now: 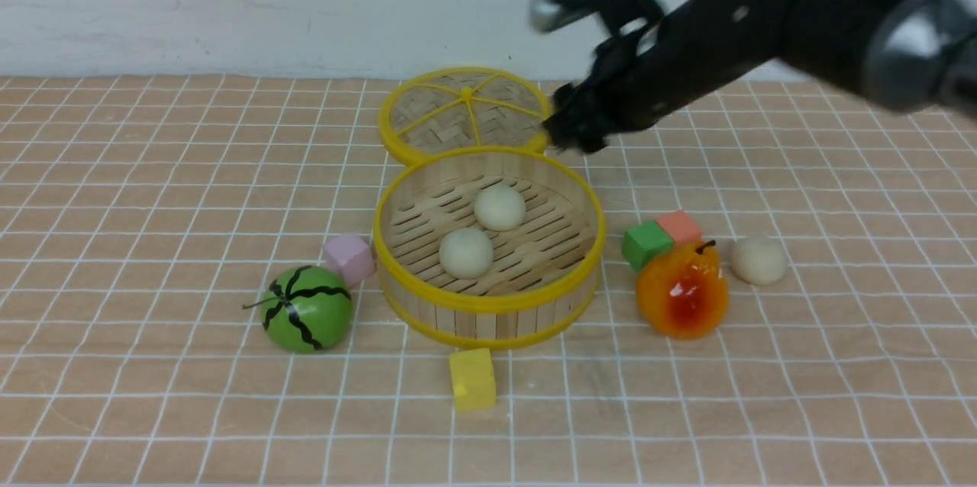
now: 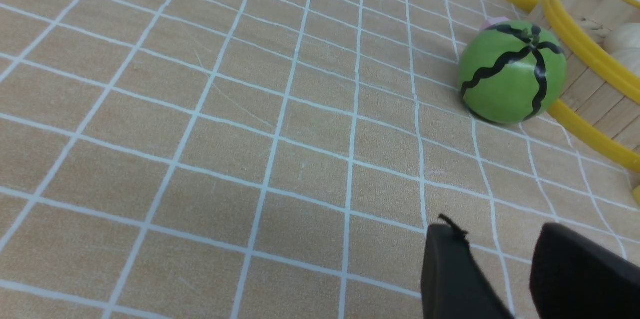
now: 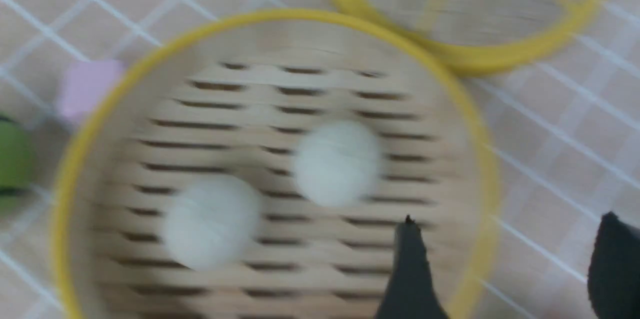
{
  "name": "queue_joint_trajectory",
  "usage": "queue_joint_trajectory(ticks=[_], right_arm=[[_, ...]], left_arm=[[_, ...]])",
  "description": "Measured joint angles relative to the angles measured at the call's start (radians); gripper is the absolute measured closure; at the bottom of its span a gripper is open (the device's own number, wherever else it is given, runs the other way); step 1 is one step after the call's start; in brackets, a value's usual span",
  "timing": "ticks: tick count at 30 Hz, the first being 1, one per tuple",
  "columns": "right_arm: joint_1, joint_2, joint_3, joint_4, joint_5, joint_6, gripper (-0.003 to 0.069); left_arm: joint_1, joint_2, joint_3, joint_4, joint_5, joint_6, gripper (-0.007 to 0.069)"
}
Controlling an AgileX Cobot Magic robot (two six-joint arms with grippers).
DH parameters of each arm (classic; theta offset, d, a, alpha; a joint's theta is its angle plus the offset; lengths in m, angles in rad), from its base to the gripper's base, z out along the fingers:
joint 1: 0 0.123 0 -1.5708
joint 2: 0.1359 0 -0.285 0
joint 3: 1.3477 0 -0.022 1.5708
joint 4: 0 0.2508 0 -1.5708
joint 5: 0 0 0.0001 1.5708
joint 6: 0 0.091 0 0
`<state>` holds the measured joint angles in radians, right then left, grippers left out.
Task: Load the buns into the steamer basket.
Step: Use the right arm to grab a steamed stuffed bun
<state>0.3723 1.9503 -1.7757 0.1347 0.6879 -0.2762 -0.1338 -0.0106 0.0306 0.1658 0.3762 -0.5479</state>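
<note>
**Left jaws.** Seen only in the left wrist view, low over bare worktop (image 2: 200,159), on the toy watermelon's (image 2: 512,73) side of the steamer basket (image 1: 488,303). The two dark fingers (image 2: 450,279) stand moderately apart with nothing between them.

**Yellow block** (image 1: 472,378). On the worktop in front of the basket, just clear of its front wall.

**Toy watermelon.** Green with black stripes, left-front of the basket, near its wall but apart from it.

**Orange-red fruit** (image 1: 681,290). Glossy, right-front of the basket, close beside it.

**Pink block** (image 1: 349,258). Just beside the basket's left wall.

**Third bun** (image 1: 759,259). Off-white, lying on the worktop right of the basket, outside it, just beyond the fruit.

**Green block** (image 1: 646,244) and **salmon block** (image 1: 678,227). Side by side and touching, right of the basket, directly behind the fruit.

**Steamer basket.** Round, slatted, yellow-rimmed, upright at the middle of the worktop.

**Front bun** (image 1: 466,253). Inside the basket, on the slats, left of centre.

**Rear bun** (image 1: 500,206). Inside the basket, behind the front bun and apart from it.

**Lid** (image 1: 465,113). Flat, woven, yellow-spoked, lying behind the basket. Its near edge is hidden by the basket's back rim.

**Right arm** (image 1: 733,44). Raised above the worktop, behind and to the right of the basket, with its tip over the lid's right edge.

**Right jaws.** Spread wide and empty. The right wrist view is blurred and shows both fingers (image 3: 410,279) well apart above the basket's rim.
</note>
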Motion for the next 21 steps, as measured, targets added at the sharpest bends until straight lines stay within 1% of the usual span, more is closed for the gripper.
queue_joint_trajectory(ticks=[2,3,5,6,7,9,10,12,16,17,18,21], right_arm=[[-0.041,-0.014,0.0,-0.026,0.022,0.035,0.02],[-0.081,-0.018,0.0,-0.043,0.038,0.078,0.02],[-0.123,-0.016,0.0,-0.049,0.05,0.127,0.02],[-0.168,-0.005,0.0,-0.051,0.071,0.189,0.0205],[-0.193,0.004,0.0,-0.051,0.081,0.219,0.021],[-0.215,0.017,0.0,-0.052,0.091,0.24,0.0216],[-0.246,0.043,0.0,-0.058,0.111,0.257,0.0232],[-0.262,0.062,0.0,-0.061,0.132,0.263,0.0246],[-0.306,0.122,0.0,-0.067,0.188,0.27,0.0309],[-0.309,0.125,0.0,-0.067,0.193,0.276,0.0316],[-0.319,0.137,0.0,-0.067,0.219,0.276,0.0342],[-0.322,0.145,0.0,-0.067,0.245,0.276,0.0391]], left_arm=[[0.0,0.0,0.0,0.0,0.0,0.0,0.0386],[0.0,0.0,0.0,0.0,0.0,0.0,0.0386],[0.0,0.0,0.0,0.0,0.0,0.0,0.0386],[0.0,0.0,0.0,0.0,0.0,0.0,0.0386],[0.0,0.0,0.0,0.0,0.0,0.0,0.0386],[0.0,0.0,0.0,0.0,0.0,0.0,0.0386],[0.0,0.0,0.0,0.0,0.0,0.0,0.0386],[0.0,0.0,0.0,0.0,0.0,0.0,0.0386],[0.0,0.0,0.0,0.0,0.0,0.0,0.0386],[0.0,0.0,0.0,0.0,0.0,0.0,0.0386],[0.0,0.0,0.0,0.0,0.0,0.0,0.0386],[0.0,0.0,0.0,0.0,0.0,0.0,0.0386]])
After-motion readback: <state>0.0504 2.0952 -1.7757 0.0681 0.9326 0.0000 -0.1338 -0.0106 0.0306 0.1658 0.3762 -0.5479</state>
